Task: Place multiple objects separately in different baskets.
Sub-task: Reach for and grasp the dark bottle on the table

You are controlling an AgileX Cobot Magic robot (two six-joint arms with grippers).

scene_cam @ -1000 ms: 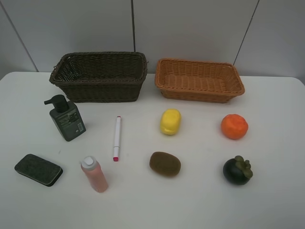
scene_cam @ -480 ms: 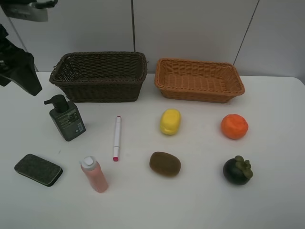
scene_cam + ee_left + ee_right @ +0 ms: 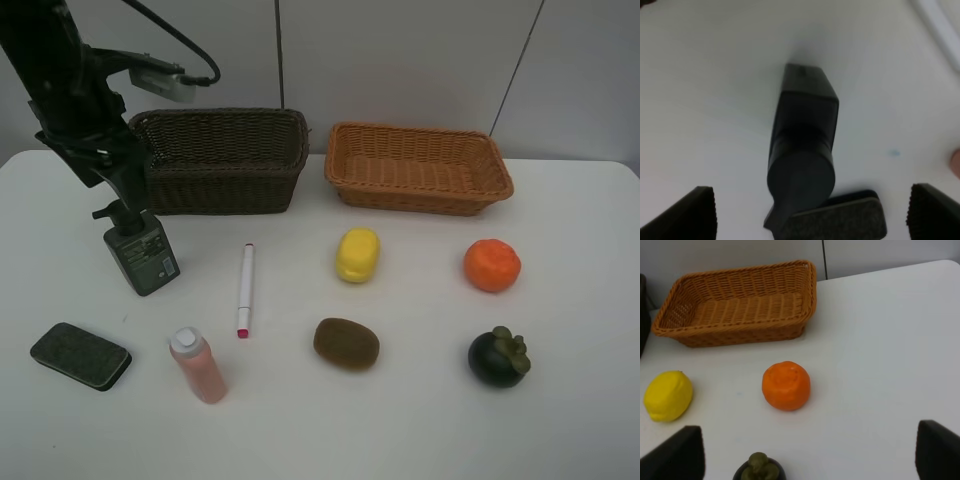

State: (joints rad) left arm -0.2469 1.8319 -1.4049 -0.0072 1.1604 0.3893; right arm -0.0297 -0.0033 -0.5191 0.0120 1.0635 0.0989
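My left gripper [image 3: 128, 195] hangs open just above the dark green pump bottle [image 3: 143, 255]; in the left wrist view [image 3: 815, 215] its fingers straddle the bottle [image 3: 802, 150], apart from it. The white-pink marker [image 3: 245, 288], pink bottle [image 3: 199, 366], dark eraser [image 3: 81, 355], lemon [image 3: 358, 254], orange [image 3: 492, 265], kiwi [image 3: 346, 343] and mangosteen [image 3: 498, 357] lie on the table. The dark brown basket [image 3: 220, 185] and tan basket [image 3: 420, 195] stand at the back. My right gripper [image 3: 807, 455] is open, facing the orange [image 3: 786, 385] and mangosteen [image 3: 760, 467]; it is outside the high view.
The white table [image 3: 420, 430] ends at a pale panelled wall behind the baskets. The left arm and its cable rise at the back left, in front of the dark basket's left end. The tan basket [image 3: 735, 332] and lemon [image 3: 668, 395] show in the right wrist view.
The left arm came into view from the upper left and moved right and down to just above the pump bottle. The objects have not moved.
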